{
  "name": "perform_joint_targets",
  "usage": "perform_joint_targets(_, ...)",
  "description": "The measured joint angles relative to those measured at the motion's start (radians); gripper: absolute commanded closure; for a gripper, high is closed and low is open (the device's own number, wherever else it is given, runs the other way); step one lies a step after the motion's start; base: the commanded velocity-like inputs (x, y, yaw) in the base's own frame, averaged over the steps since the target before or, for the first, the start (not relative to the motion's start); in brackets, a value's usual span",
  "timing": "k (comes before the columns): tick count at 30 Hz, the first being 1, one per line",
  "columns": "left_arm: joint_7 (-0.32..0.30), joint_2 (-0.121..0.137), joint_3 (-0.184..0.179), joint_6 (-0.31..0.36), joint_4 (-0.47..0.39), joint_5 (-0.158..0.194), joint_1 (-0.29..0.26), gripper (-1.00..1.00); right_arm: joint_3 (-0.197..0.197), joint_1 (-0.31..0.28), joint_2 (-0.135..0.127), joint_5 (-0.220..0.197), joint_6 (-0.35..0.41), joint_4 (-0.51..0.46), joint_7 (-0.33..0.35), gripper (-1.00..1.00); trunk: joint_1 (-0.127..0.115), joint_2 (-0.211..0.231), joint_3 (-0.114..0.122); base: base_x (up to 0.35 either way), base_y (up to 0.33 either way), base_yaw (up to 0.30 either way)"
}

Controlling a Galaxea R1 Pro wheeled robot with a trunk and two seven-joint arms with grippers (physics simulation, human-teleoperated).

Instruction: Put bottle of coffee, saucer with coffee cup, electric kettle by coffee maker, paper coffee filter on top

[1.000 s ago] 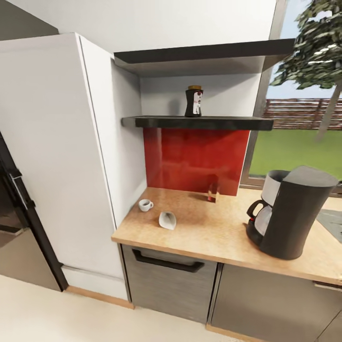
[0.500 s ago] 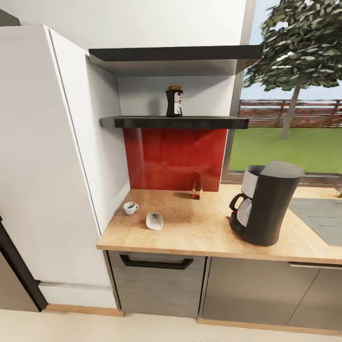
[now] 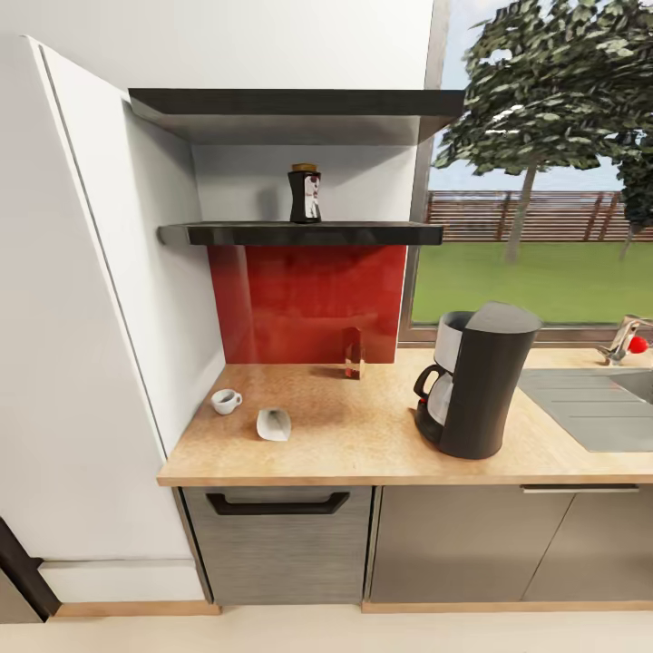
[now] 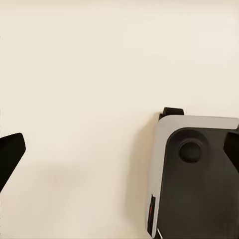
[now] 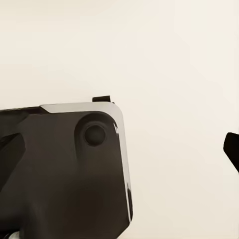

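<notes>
the bottle of coffee (image 3: 305, 193) stands on the kitchen shelf (image 3: 299, 234). the coffee maker (image 3: 476, 379) is on the kitchen countertop (image 3: 363, 444), the coffee cup (image 3: 225, 401) and paper coffee filter (image 3: 272, 423) well apart from it. both grippers' fingers stand wide apart, holding nothing.

- The coffee maker (image 3: 478, 381), tall and black with a glass carafe, stands upright on the kitchen countertop (image 3: 381, 444), beside the inset sink.
- The bottle of coffee (image 3: 305, 193), tan-lidded, stands upright on the kitchen shelf (image 3: 299, 234).
- The coffee cup (image 3: 225, 401) sits near the worktop's left end.
- The paper coffee filter (image 3: 273, 423) lies just beside the cup.
</notes>
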Motion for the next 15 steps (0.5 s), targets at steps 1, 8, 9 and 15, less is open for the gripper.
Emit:
perform_joint_targets(1,0.0,0.0,0.0,0.0,0.0,0.0,0.0,-1.0,0.0,0.0,0.0,0.0,0.0,0.0,0.0,-1.0,0.0,0.0,0.0,-0.015,-0.011,-0.005)
perform_joint_targets(8,-0.001,0.01,0.001,-0.004,-0.002,0.0,-0.001,-1.0,0.001,0.0,-0.005,0.001,-0.002,0.0,0.0,-1.0,0.0,0.0,0.0,-0.194,-0.133,-0.001)
perform_joint_targets(9,-0.001,0.011,0.001,-0.006,-0.003,0.0,-0.001,-1.0,0.0,0.0,-0.005,0.001,-0.001,0.0,0.0,-1.0,0.0,0.0,0.0,-0.106,-0.07,0.0)
perform_joint_targets(15,-0.002,0.012,0.002,-0.012,-0.02,-0.003,-0.009,-1.0,-0.004,0.0,-0.004,-0.004,0.0,-0.011,-0.003,-1.0,0.0,0.0,0.0,-0.03,-0.02,0.0)
